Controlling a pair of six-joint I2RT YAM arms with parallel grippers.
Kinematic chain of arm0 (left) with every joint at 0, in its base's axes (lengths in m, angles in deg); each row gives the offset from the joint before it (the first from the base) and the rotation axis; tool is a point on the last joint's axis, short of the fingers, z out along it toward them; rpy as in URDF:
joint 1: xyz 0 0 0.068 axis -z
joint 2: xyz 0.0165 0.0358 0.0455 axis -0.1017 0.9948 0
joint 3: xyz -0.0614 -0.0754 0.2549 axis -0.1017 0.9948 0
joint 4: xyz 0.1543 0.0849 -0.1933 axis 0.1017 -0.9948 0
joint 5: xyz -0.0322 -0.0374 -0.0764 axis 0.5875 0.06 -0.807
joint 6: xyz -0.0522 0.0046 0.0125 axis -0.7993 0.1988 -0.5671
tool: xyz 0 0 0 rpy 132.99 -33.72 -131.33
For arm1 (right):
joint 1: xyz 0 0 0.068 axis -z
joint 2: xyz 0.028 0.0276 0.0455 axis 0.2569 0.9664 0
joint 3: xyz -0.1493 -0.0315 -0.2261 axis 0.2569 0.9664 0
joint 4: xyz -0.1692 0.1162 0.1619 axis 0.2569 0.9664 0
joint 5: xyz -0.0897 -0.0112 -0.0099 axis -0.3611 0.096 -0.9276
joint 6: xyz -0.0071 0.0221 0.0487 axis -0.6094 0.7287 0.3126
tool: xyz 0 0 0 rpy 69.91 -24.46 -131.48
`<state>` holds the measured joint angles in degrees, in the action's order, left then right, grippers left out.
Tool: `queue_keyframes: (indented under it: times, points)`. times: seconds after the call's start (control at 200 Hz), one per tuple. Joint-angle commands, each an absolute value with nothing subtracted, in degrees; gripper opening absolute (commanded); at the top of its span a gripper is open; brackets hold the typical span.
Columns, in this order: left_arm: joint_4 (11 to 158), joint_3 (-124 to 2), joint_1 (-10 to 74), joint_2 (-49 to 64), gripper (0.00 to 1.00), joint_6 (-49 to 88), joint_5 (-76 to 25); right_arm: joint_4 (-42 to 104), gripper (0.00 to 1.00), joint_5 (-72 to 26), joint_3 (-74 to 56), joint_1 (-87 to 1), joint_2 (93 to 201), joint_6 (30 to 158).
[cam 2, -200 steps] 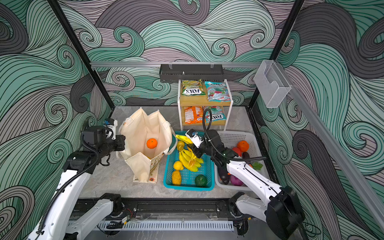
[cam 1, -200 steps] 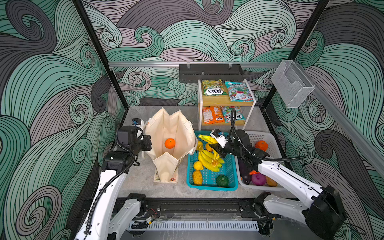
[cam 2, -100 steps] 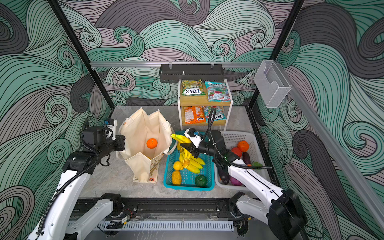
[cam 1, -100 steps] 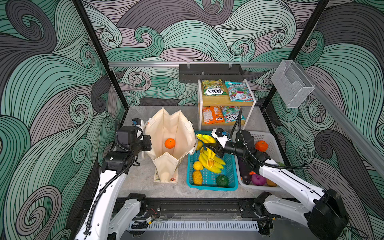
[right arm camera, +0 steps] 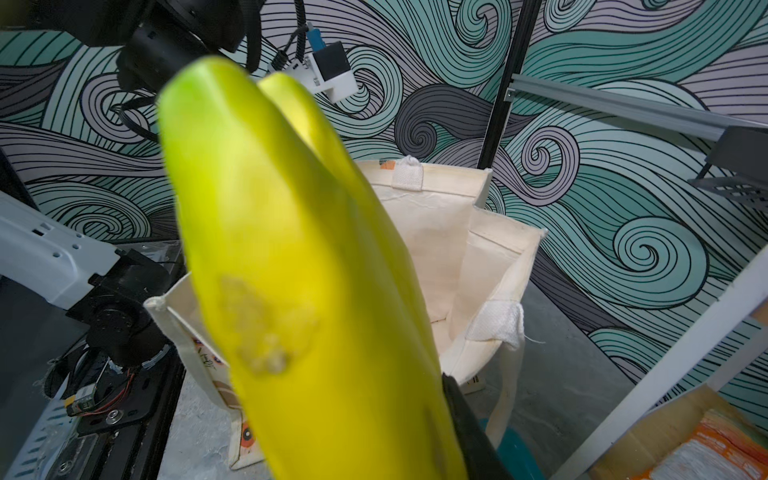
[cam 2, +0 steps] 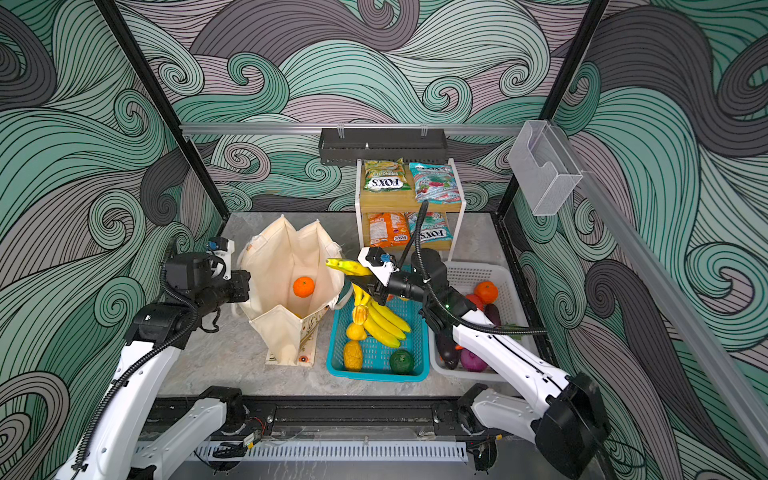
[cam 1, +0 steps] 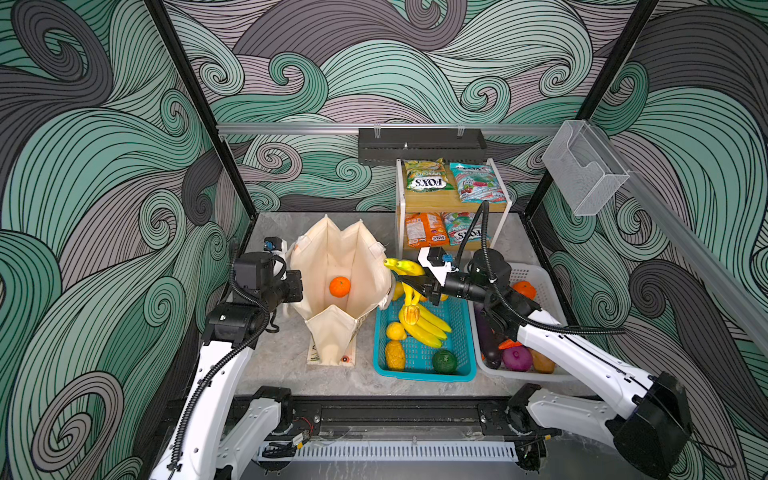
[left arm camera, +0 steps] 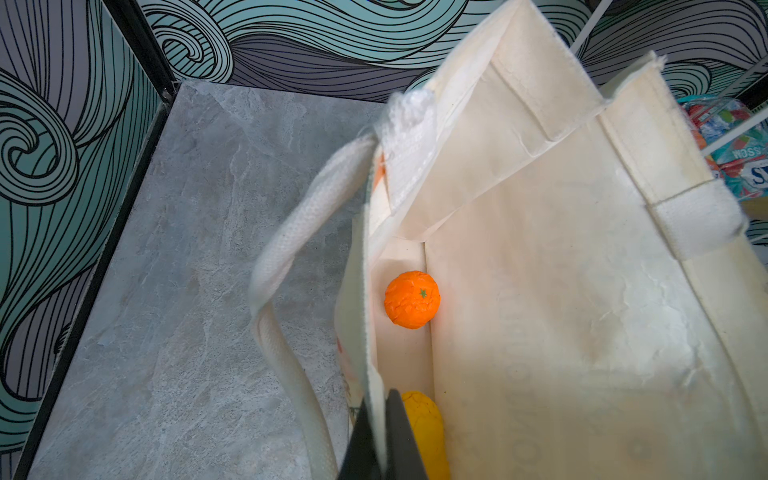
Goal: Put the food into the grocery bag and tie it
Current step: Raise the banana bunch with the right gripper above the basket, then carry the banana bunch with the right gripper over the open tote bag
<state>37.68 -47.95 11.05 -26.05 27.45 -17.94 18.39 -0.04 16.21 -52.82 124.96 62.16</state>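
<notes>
The cream grocery bag (cam 1: 332,249) (cam 2: 286,245) stands open on the table with an orange (cam 1: 340,286) (cam 2: 304,286) (left arm camera: 411,300) on its floor. A yellow fruit (left arm camera: 424,432) lies beside the orange in the left wrist view. My left gripper (cam 1: 296,286) (cam 2: 245,286) (left arm camera: 380,419) is shut on the bag's left rim (left arm camera: 365,291). My right gripper (cam 1: 411,283) (cam 2: 365,283) (right arm camera: 374,449) is shut on yellow bananas (cam 1: 401,266) (cam 2: 347,266) (right arm camera: 291,291). It holds them in the air at the bag's right rim (right arm camera: 490,266), their tips pointing over the opening.
A teal basket (cam 1: 465,370) right of the bag holds another banana bunch (cam 1: 428,326), a lemon and other fruit. A white basket (cam 1: 536,274) further right holds an eggplant (cam 1: 488,340) and an orange. Several FOX'S packets (cam 1: 428,178) lie on a two-level shelf behind.
My right gripper has carried the bananas up and to the left, from over the teal basket to the bag's right rim. The left arm and the bag have stayed still.
</notes>
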Motion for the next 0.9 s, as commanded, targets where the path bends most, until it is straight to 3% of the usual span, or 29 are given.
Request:
queue_keyframes:
  times: [0.0, 0.695, 0.891]
  points:
    - [39.59, -48.36, 10.71, -26.93, 0.0, 27.2, -17.7, 16.54, 0.3, 0.71, 12.27, -54.28, 125.38, 59.52]
    - [40.3, -48.1, 10.76, -27.35, 0.0, 27.64, -20.82, 18.09, 0.3, -2.67, -12.5, -61.4, 152.73, 60.22]
    - [40.35, -48.1, 10.75, -27.29, 0.0, 27.55, -20.45, 29.6, 0.32, -7.2, -18.2, -63.71, 158.87, 59.66]
